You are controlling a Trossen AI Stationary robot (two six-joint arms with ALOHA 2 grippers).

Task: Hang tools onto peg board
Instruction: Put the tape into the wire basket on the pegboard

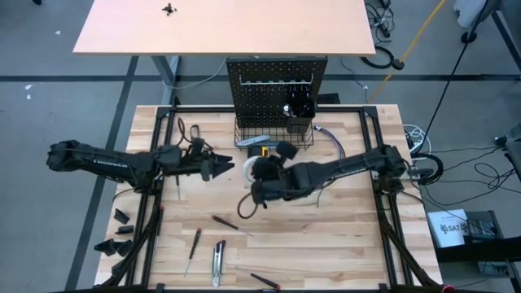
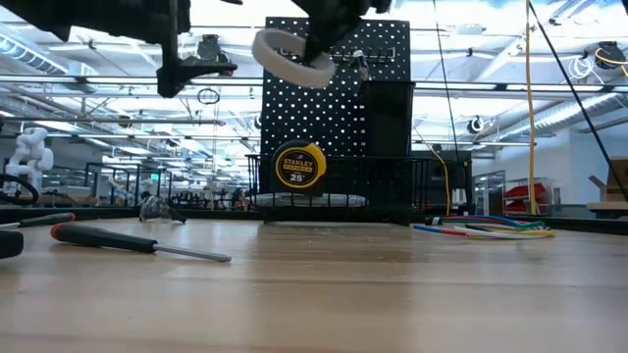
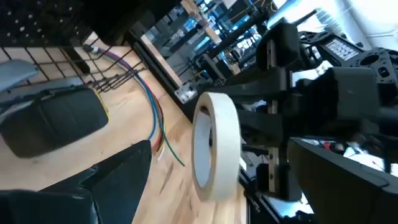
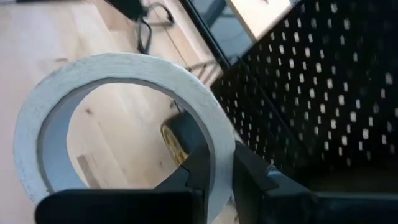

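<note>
A white tape roll (image 4: 118, 81) is held up in the air in front of the peg board (image 1: 277, 85), with my right gripper (image 4: 221, 177) shut on it. In the low view the roll (image 2: 292, 57) hangs well above the table, tilted. My left gripper (image 1: 226, 168) is open and points level at the roll from the table's left, a little short of it, holding nothing. A yellow tape measure (image 2: 299, 165) stands at the foot of the board, beside its black wire basket (image 1: 273, 134). My right gripper pinches the tape roll's wall (image 4: 214, 146) at one spot on the ring. One finger (image 4: 193, 177) is inside the hole and the other (image 4: 255, 183) is outside. The roll is lifted clear of the table and sticks out beyond the fingertips, tilted.
Screwdrivers (image 1: 225, 221) (image 1: 193, 248) and a utility knife (image 1: 217, 264) lie toward the table's near edge. Pliers (image 1: 189, 130) lie at the far left, and a bundle of coloured wires (image 2: 481, 228) lies to the right of the board. Small black parts (image 1: 122, 220) sit on the table at its left edge.
</note>
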